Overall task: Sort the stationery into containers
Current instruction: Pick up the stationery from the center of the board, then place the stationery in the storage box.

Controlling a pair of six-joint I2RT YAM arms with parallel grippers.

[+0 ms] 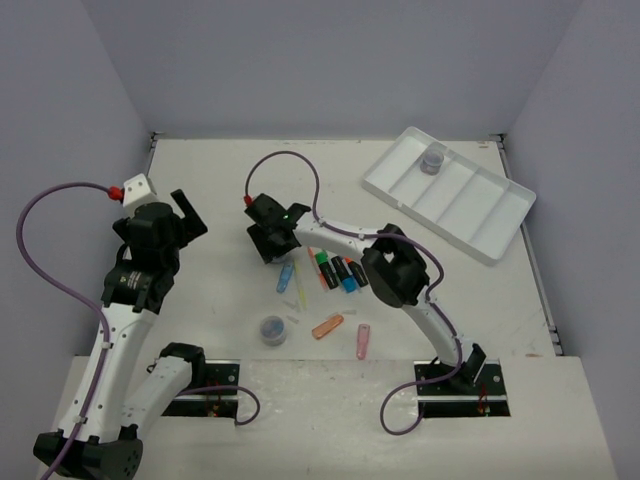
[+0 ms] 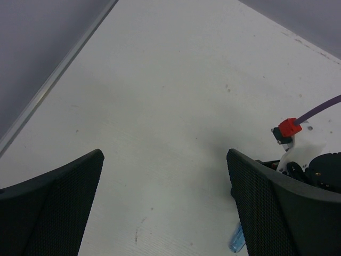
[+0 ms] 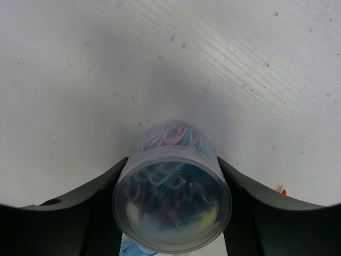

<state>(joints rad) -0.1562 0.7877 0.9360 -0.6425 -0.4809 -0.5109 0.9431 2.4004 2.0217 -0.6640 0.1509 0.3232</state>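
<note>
Right fingers clamp a clear round plastic pot of coloured paper clips; left fingers hang spread apart above the white table.

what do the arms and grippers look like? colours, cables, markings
White links, black joints on left arm and right arm. The left gripper and right gripper are black; fingers are mesh-textured. A purple cable loops to each wrist, with a red plug. No markings legible.
</note>
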